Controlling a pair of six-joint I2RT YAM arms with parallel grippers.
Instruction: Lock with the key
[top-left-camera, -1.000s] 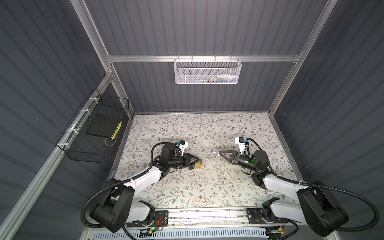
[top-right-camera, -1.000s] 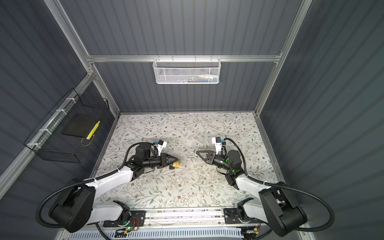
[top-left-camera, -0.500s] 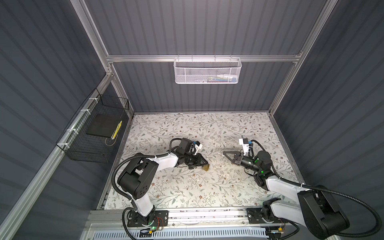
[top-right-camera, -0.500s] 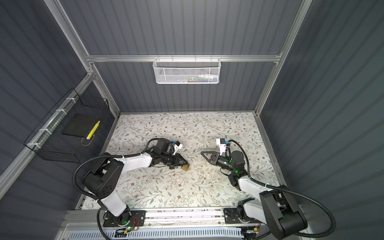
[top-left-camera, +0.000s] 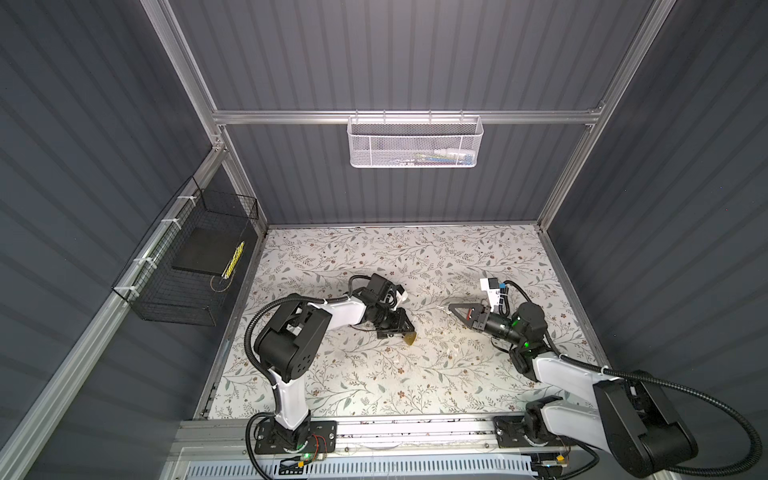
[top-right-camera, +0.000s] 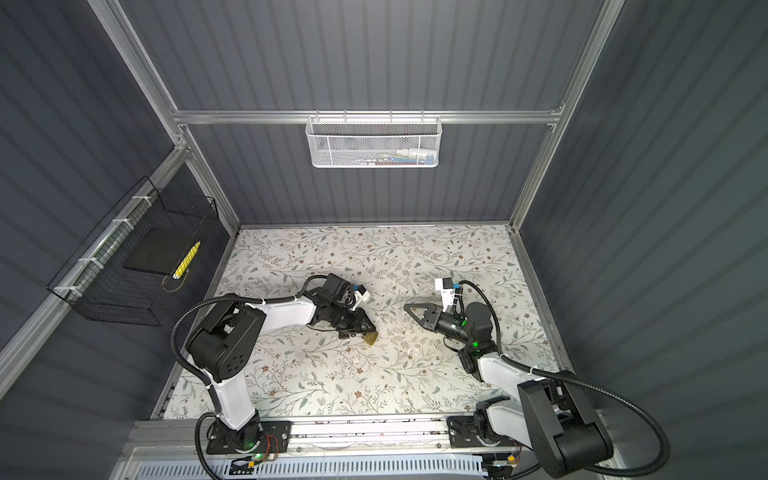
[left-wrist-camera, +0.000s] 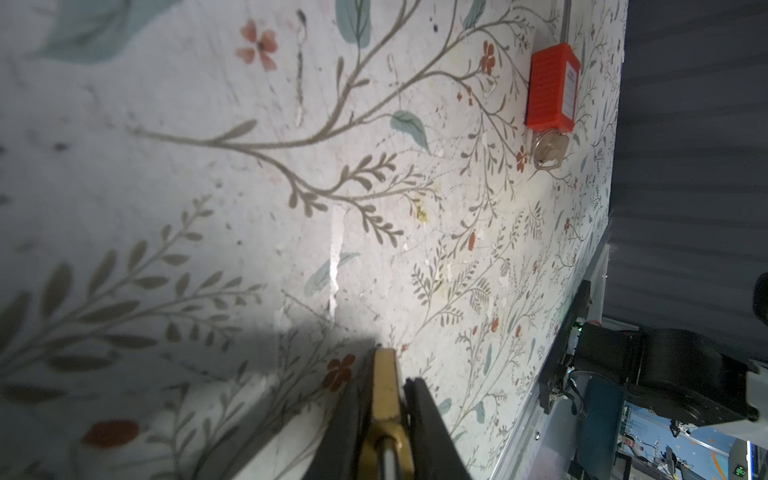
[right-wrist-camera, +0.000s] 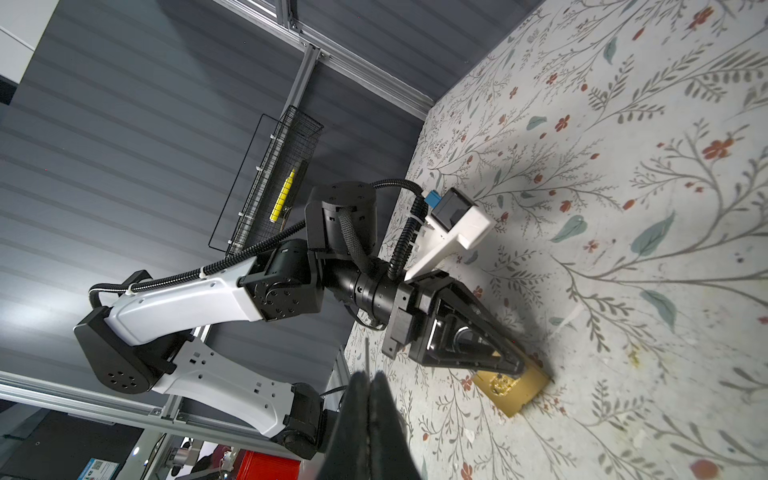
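A brass lock (top-left-camera: 410, 339) (top-right-camera: 371, 339) rests with a corner on the flowered table (top-left-camera: 374, 382), and my left gripper (top-left-camera: 404, 330) (top-right-camera: 365, 331) is shut on it. In the left wrist view the lock (left-wrist-camera: 384, 370) stands edge-on between the fingers (left-wrist-camera: 419, 399), with its silver shackle running back between the jaws. Opposite, a hand's width to the right, my right gripper (top-left-camera: 452, 307) (right-wrist-camera: 370, 376) hovers shut. A thin silver key (right-wrist-camera: 367, 353) (top-left-camera: 441, 307) pokes out of its tips toward the lock (right-wrist-camera: 515, 390).
A red padlock (left-wrist-camera: 550, 83) with a key and ring (left-wrist-camera: 548, 151) in it lies on the table beneath my right gripper. It shows whole only in the left wrist view. A white mesh basket (top-left-camera: 415, 141) hangs on the back wall and a black wire basket (top-left-camera: 195, 266) on the left wall.
My left arm has raised its elbow and carried the lock right and nearer the front. The right gripper has drawn back slightly to the right, still shut.
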